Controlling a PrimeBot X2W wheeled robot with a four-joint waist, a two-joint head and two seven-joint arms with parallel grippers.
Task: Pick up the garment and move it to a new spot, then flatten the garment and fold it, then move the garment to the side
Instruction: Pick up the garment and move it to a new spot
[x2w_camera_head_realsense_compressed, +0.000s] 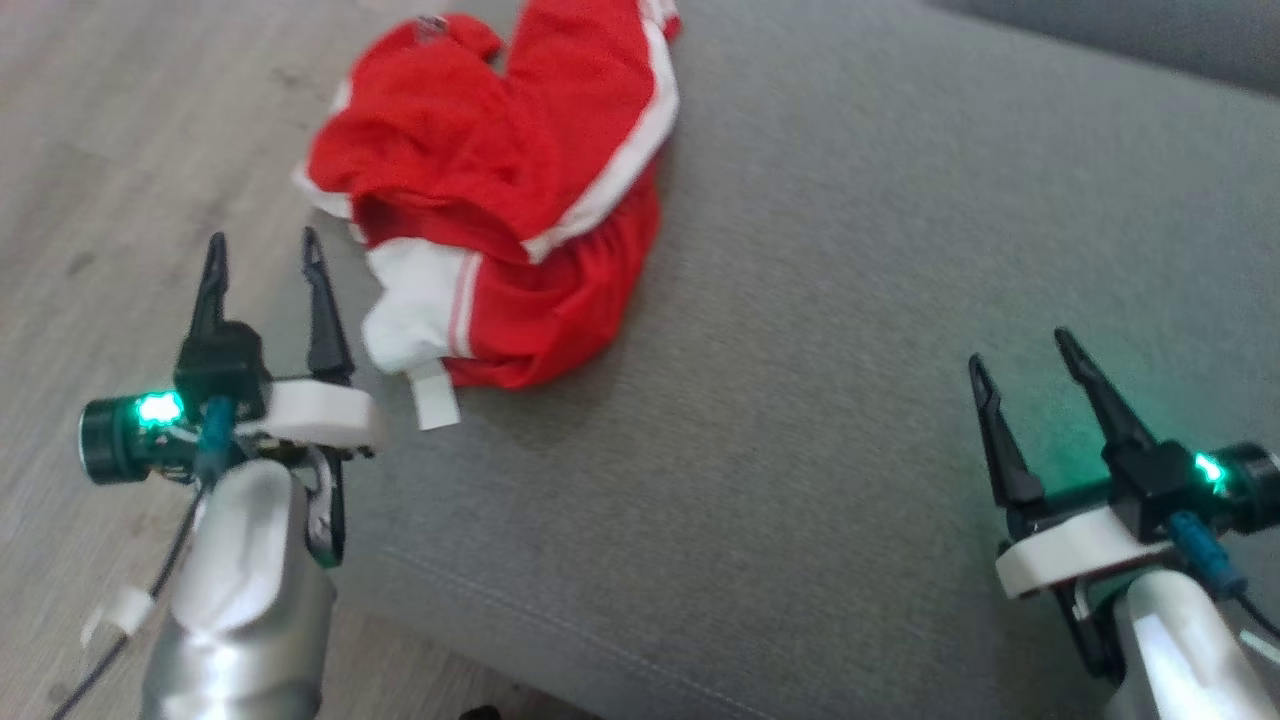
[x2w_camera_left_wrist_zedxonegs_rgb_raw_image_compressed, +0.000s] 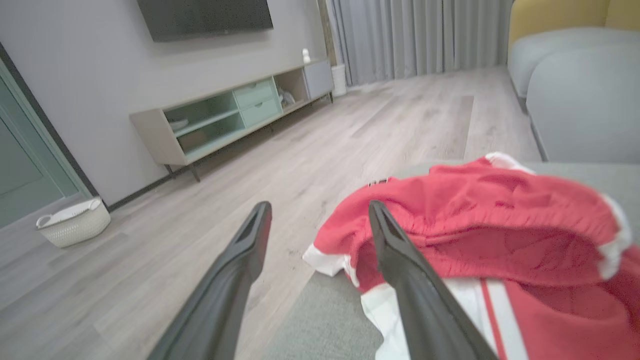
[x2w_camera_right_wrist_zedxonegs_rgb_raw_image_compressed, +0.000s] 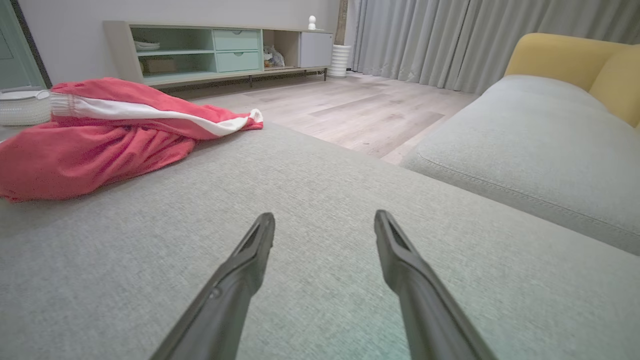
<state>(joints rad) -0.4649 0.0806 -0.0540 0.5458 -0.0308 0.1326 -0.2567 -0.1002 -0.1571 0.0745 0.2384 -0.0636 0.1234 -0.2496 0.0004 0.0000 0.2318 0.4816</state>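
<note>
Left tool (x2w_camera_head_realsense_compressed: 263, 240), spread and empty, has the crumpled shorts (x2w_camera_head_realsense_compressed: 480, 170) just right of its tips, likely poised to grab. The right tool (x2w_camera_head_realsense_compressed: 1018, 348), equally open, hovers well apart over the sofa (x2w_camera_head_realsense_compressed: 850, 400).

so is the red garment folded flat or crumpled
Crumpled: the garment lies in a rumpled heap on the grey cushion, layers bunched unevenly.

Soft even daylight filling room; head view blurring slightly. On right gripper (x2w_camera_head_realsense_compressed: 1018, 348), green lamp (x2w_camera_head_realsense_compressed: 1208, 470) tinting sofa cushion (x2w_camera_head_realsense_compressed: 850, 300). Faint shadow falling beside garment (x2w_camera_head_realsense_compressed: 480, 170). Wrist views bending at edges.
</note>
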